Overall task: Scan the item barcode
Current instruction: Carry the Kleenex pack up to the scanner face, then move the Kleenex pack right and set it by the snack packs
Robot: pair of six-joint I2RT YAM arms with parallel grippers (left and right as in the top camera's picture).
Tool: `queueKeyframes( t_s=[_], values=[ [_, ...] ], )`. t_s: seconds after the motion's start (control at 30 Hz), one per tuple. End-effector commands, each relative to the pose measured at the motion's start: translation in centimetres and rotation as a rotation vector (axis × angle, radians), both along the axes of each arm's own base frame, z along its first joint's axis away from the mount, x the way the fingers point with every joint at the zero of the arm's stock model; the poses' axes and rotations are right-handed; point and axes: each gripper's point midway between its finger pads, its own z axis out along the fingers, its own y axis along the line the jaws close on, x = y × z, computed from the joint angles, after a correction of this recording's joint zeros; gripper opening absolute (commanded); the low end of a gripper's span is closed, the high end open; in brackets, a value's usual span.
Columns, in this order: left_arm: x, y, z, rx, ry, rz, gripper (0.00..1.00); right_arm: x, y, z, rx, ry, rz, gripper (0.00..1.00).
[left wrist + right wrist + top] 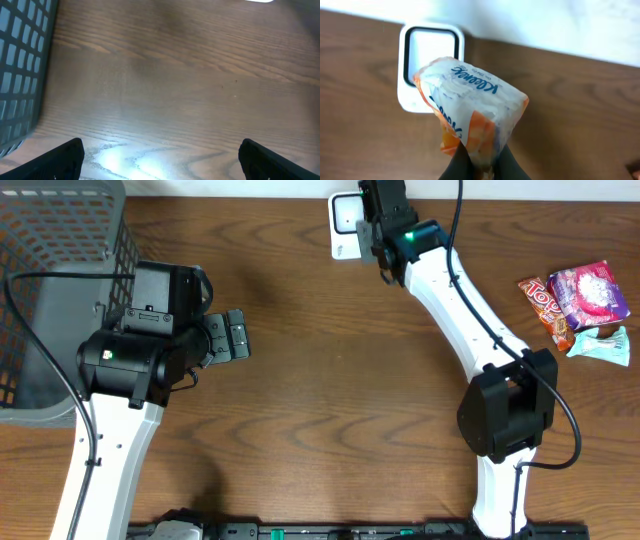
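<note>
Step in hand: presenting the item to the scanner, by my judgement; no sign yet that a read has happened.
Item: a Kleenex tissue pack [470,100], orange and clear wrap, held up in the air just beside the scanner's window and overlapping its near corner in the wrist view.
Right gripper [477,160]: pinching the pack's lower end, fingers pressed tight on the wrap.
Scanner [430,55]: white housing with a dark-rimmed window, at the far edge of the counter [330,380].
Barcode: not visible on the face that shows; which side carries it I cannot tell.
Left gripper [232,337]: spread wide, holding nothing, hovering over bare wood beside the grey basket [60,240].
Other goods: snack packets [585,295] lie well apart, on the right.
Next move calls for: centring the pack over the window and turning the wrist until the barcode side faces the glass.
</note>
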Motion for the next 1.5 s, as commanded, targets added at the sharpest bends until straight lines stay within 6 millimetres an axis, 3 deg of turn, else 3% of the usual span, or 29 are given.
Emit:
queueKeyframes(
  t_s=[0.0,0.17,0.37,0.47,0.6,0.97,1.23,1.33,1.47],
  values=[
    [0.0,0.3,-0.1,0.015,0.003,0.003,0.98,2.0,0.0,1.9,-0.004,-0.102,0.008,0.01],
    [0.0,0.3,-0.1,0.015,0.003,0.003,0.98,4.0,1.2,1.3,0.013,-0.16,0.03,0.01],
    [0.0,0.3,-0.1,0.015,0.003,0.003,0.98,6.2,3.3,-3.3,-0.002,-0.096,0.116,0.01],
    [0.0,0.3,-0.1,0.015,0.003,0.003,0.98,6.9,4.0,-4.7,-0.051,-0.083,0.145,0.01],
    [0.0,0.3,-0.1,0.015,0.003,0.003,0.98,7.3,4.9,-4.5,-0.091,-0.093,0.167,0.01],
    [0.0,0.3,-0.1,0.015,0.003,0.003,0.98,7.2,3.4,-4.1,-0.171,-0.091,0.12,0.01],
    [0.0,0.3,-0.1,0.015,0.003,0.003,0.98,7.1,0.0,1.0,-0.112,-0.112,-0.048,0.01],
    [0.0,0.3,-0.1,0.015,0.003,0.003,0.98,5.6,-3.4,2.2,-0.082,-0.038,-0.142,0.01],
    [0.0,0.3,-0.1,0.015,0.003,0.003,0.98,2.3,-8.2,1.2,-0.121,0.132,-0.229,0.01]
  ],
)
